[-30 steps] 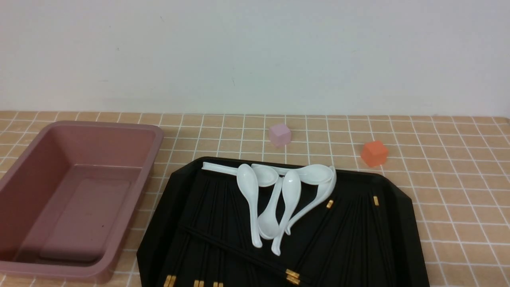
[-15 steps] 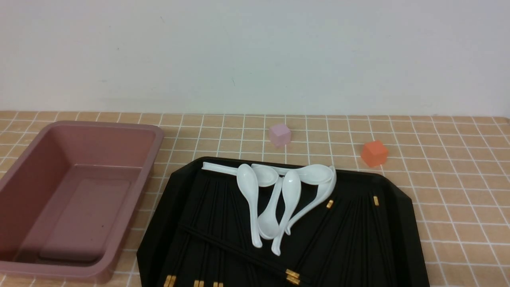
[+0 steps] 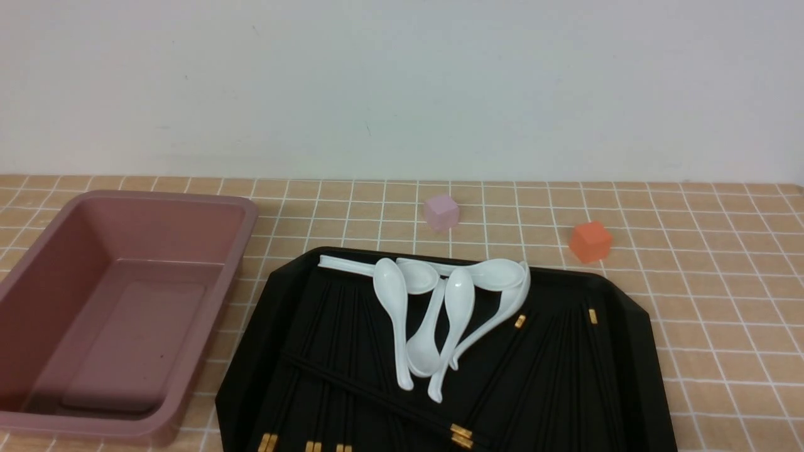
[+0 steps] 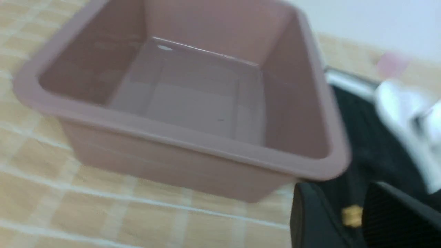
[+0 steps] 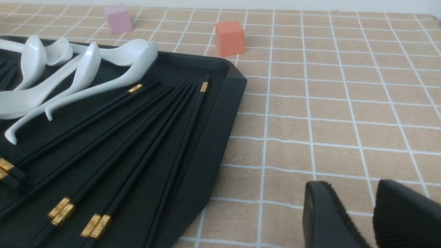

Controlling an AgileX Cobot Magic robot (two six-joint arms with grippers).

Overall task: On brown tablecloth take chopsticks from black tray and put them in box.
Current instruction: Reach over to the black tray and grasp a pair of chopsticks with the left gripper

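The black tray (image 3: pixel 254 351) lies on the brown tablecloth (image 3: pixel 722 282) in the middle. Several black chopsticks (image 3: pixel 377 398) with gold bands lie in it, in a left and a right group (image 5: pixel 144 127). The empty pink box (image 3: pixel 157 226) stands left of the tray. Neither gripper shows in the front view. In the blurred left wrist view, my left gripper (image 4: pixel 341 187) is open and empty by the box's (image 4: pixel 172 132) near corner, over the tray's edge; a gold band shows through the gap. My right gripper (image 5: pixel 355 186) is open and empty above bare cloth, right of the tray (image 5: pixel 213 137).
Several white soup spoons (image 3: pixel 440 314) lie in a heap across the tray's far middle, partly over the chopsticks, and show in the right wrist view (image 5: pixel 86 65). A small pink cube (image 3: pixel 441 212) and an orange cube (image 3: pixel 590 241) sit on the cloth behind the tray. A white wall stands at the back.
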